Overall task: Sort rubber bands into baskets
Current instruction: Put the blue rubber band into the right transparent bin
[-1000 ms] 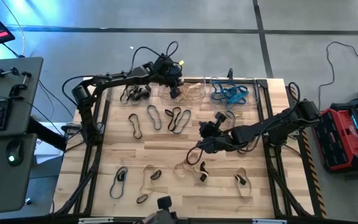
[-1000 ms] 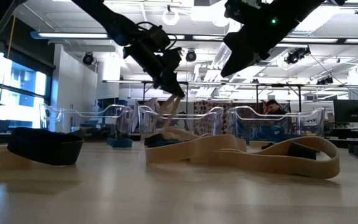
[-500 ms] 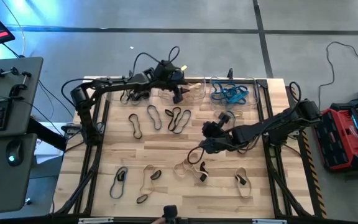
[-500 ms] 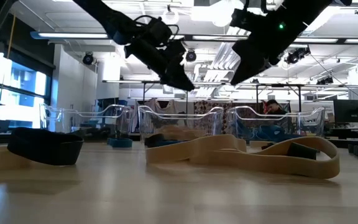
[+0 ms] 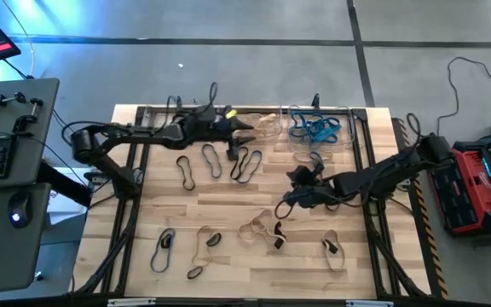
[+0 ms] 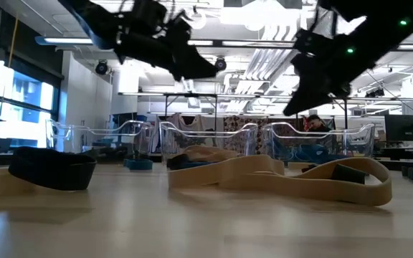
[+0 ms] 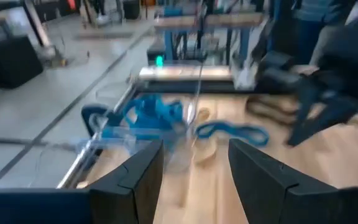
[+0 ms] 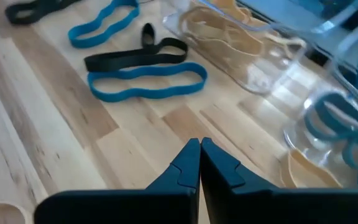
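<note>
Three clear baskets stand along the far edge. The left one is mostly under my left arm in the high view, the middle one holds tan bands, and the right one holds blue bands. Loose rubber bands lie on the wood: dark and blue ones near the baskets, tan ones toward the near edge. My left gripper hovers open and nearly level beside the middle basket. My right gripper is shut and empty, slanting down above the table's middle.
More tan and dark bands lie near the front edge. One blue band lies on the wood just before the right basket. Black frame rails run along the table's sides.
My left gripper has opened and let go of a tan band, which dropped into the middle basket. It then rose and moved toward the table's near edge and tipped up to nearly level. My right gripper stayed shut, sank a little and rolled.
</note>
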Controlling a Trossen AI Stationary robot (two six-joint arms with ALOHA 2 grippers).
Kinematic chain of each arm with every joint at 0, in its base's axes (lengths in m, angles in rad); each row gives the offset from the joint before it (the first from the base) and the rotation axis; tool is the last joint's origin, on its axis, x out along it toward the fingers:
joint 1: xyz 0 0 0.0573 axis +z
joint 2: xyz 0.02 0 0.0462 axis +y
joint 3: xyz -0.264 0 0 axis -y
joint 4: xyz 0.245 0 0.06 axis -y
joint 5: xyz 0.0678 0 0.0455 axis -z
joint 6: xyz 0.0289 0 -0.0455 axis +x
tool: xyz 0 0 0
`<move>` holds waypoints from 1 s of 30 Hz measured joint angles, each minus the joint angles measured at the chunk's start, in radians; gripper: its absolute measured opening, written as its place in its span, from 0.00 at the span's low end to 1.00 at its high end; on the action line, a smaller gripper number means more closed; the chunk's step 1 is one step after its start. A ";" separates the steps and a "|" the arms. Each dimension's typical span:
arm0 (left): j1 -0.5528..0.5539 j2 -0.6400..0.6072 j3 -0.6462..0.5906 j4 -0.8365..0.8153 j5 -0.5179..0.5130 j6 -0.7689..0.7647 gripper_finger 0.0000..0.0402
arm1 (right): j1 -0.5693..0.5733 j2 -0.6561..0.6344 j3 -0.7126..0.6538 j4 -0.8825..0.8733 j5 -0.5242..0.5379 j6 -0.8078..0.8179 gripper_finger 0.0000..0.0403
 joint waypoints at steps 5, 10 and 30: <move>-0.061 -0.115 -0.136 0.063 -0.001 -0.030 0.43 | 0.000 -0.120 -0.085 -0.030 -0.020 0.103 0.00; -0.134 -0.223 -0.260 0.075 -0.001 -0.070 0.43 | -0.007 -0.153 -0.091 -0.205 -0.016 0.277 0.04; -0.307 -0.296 -0.392 0.113 -0.011 -0.099 0.43 | -0.225 0.099 -0.117 -0.371 -0.134 0.658 0.57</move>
